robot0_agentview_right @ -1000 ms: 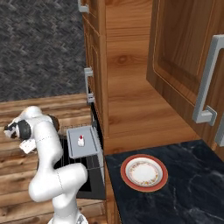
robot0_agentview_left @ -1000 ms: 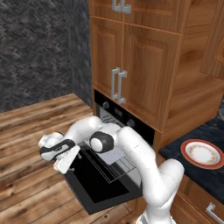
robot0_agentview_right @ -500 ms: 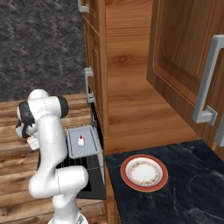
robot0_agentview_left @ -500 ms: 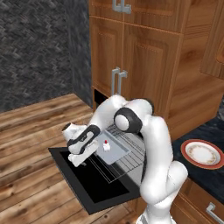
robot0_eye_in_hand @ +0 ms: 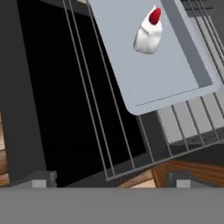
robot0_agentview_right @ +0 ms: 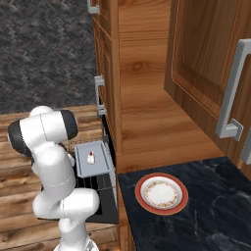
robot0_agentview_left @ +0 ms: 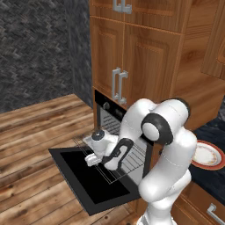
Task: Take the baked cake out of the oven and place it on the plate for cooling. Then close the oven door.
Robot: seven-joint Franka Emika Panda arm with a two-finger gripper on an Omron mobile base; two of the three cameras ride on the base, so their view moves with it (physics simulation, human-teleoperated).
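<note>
Wood floor (robot0_agentview_left: 30, 132), dark counter (robot0_agentview_right: 211, 215) w/ plate (robot0_agentview_right: 162, 192); walls maybe stone.

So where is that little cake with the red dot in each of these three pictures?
Left base view: I cannot make the cake out; the arm covers most of the pulled-out rack.
Right base view: the cake sits mid-left, on the grey tray.
Hand view: near the top, right of centre, on the same tray.
Shared landmark: the wire rack under the tray.
</note>
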